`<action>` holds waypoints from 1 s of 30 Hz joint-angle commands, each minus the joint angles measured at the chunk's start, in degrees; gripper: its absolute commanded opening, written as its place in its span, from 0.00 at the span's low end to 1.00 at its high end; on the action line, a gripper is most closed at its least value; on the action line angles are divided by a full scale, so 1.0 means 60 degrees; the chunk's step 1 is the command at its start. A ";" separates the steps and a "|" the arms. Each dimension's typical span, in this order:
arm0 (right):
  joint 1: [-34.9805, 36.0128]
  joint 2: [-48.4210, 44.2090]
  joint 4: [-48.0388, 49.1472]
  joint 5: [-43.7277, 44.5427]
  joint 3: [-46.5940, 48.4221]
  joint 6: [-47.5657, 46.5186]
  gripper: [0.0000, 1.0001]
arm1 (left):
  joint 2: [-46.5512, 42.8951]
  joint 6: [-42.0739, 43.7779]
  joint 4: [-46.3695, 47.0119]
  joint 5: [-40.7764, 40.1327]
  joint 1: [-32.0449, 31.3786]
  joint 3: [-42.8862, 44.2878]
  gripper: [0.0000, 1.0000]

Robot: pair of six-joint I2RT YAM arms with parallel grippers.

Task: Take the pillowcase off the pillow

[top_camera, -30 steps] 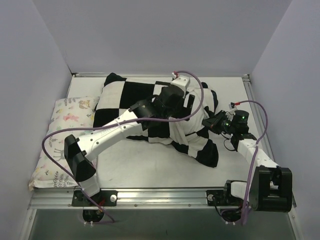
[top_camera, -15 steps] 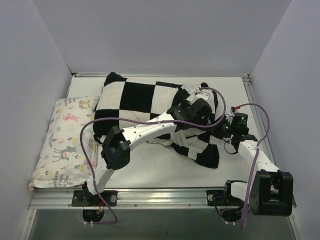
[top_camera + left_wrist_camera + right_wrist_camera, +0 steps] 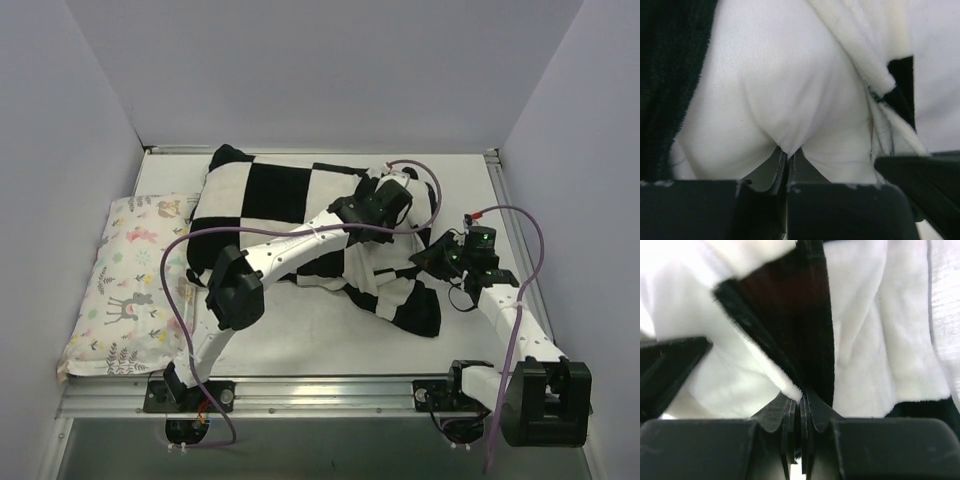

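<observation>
Change since the preceding frame: the left gripper [image 3: 378,212] has shifted a short way back toward the printed pillow [image 3: 125,280] and toward the rear wall. Its arm still lies diagonally across the pillowcase [image 3: 270,195]. The right gripper [image 3: 432,262] has moved slightly toward the printed pillow and remains at the far, bunched end of the pillowcase. The crumpled far end of the pillowcase holds much the same outline.

Gripper state: in the left wrist view, the left gripper [image 3: 787,155] is closed, with a fold of smooth white fabric, the pillow [image 3: 790,90], pinched between its fingers. In the right wrist view, the right gripper [image 3: 800,392] is closed on a plush black-and-white edge of the pillowcase [image 3: 790,320].

Condition of the pillowcase: it lies on the tabletop [image 3: 300,340] just beside the printed pillow, on the side toward the right arm. The portion nearest the printed pillow is full and smooth, with large black and white squares clearly laid out. The portion farthest from it is gathered into folds and trails off in a limp corner. Plush pile [image 3: 675,75] surrounds the smooth pillow fabric at the left gripper. The pillow stays largely covered.
</observation>
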 commanded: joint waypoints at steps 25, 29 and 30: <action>0.2189 -0.1952 -0.1347 0.3364 -0.2031 -0.0490 0.00 | -0.0465 -0.2271 -0.0023 0.4174 0.3878 0.3661 0.00; 0.3520 -0.2346 -0.1567 0.4459 -0.1856 -0.0316 0.02 | -0.0348 -0.2418 0.0123 0.4320 0.3878 0.3705 0.00; 0.3843 -0.2392 -0.1683 0.4724 -0.1783 -0.0199 0.03 | -0.0348 -0.2461 0.0153 0.4378 0.3878 0.3719 0.00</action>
